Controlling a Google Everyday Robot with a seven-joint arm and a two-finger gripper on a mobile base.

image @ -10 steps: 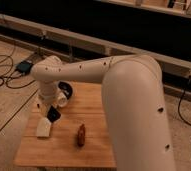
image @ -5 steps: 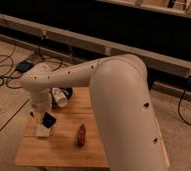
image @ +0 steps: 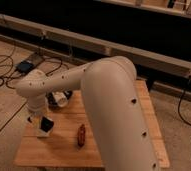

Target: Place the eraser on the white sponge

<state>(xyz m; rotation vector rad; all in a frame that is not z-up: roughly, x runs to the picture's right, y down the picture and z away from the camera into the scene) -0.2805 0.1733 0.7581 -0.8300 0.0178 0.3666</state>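
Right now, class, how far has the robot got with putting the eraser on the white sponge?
Done: the arm has reached the wooden table's left side. In hand: the gripper is low over the white sponge. Left: opening the gripper and lifting clear. A brown oblong object lies untouched.

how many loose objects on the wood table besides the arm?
3 visible: white sponge under the gripper at left, brown object near the front middle, white item behind the arm. The arm may hide more.
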